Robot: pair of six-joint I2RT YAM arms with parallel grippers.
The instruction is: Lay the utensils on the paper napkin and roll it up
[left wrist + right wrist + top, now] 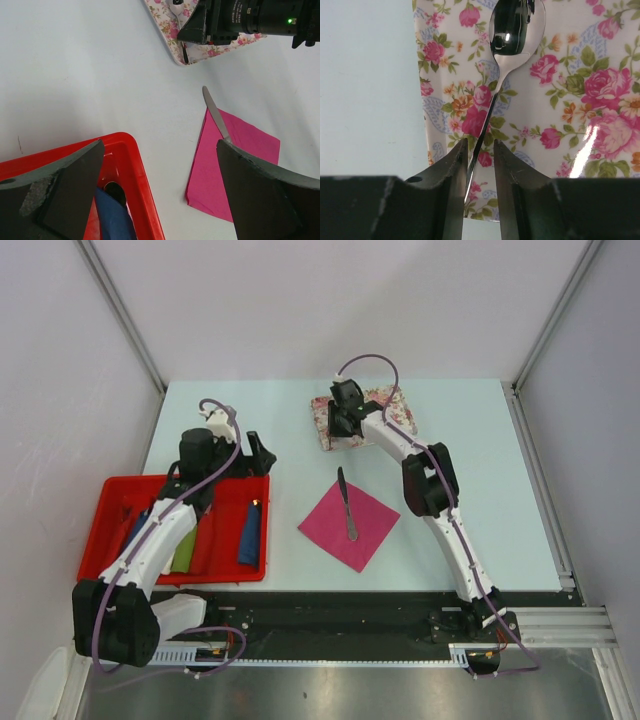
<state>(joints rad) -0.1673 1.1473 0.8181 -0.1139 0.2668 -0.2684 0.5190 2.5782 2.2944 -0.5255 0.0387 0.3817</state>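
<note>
While the left fingers [65, 190] gape wide, the right fingers [452, 200] narrowly straddle the spoon [515, 30] at its handle, unclamped.

Place: a robotics lab test cell, most likely; the view stops at the enclosure.
Enclosure: plain white panels [330, 300] on three sides, joined by bare metal corner posts [120, 315].
Surface: a pale, plain surface [480, 490] filling the cell between the panels.
Mounting: a left arm [150, 545] and a right arm [455, 540], white and black, fixed on a black rail [330, 625] beside a slotted aluminium extrusion [560, 625] at the near edge.
Cabling: purple cables [370, 357] looped loose along both arms.
Props: a red tray [97, 535], a floral mat [322, 420] and a paper napkin [370, 525], spaced apart.
</note>
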